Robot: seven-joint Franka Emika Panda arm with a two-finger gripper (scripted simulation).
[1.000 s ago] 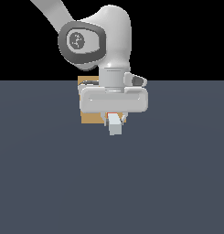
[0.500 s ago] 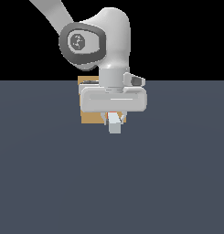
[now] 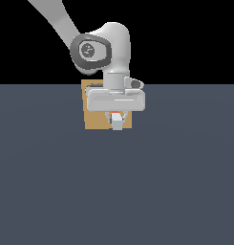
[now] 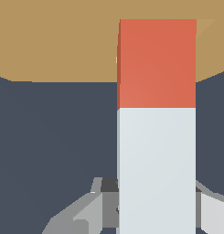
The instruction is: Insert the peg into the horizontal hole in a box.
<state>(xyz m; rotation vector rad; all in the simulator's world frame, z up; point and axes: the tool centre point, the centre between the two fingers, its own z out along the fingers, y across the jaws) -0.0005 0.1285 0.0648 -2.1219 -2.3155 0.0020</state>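
Gripper [image 3: 117, 116] grasps the peg [image 4: 157, 123] by its white half, just above centre of the exterior frame. Its orange-red end points at the tan box [image 3: 97, 118] on the worktop [image 3: 116, 191], reaching its face.

You get 2 flat, evenly lit renders, sharp edge to edge, with no blur, glare or lens bend. The arm [image 3: 106, 45] shades softly grey on its underside (light seems to fall from above). The peg [image 4: 156, 123] shows 1 slightly darker side face; the floor [image 3: 51, 182] carries no clear shadows.
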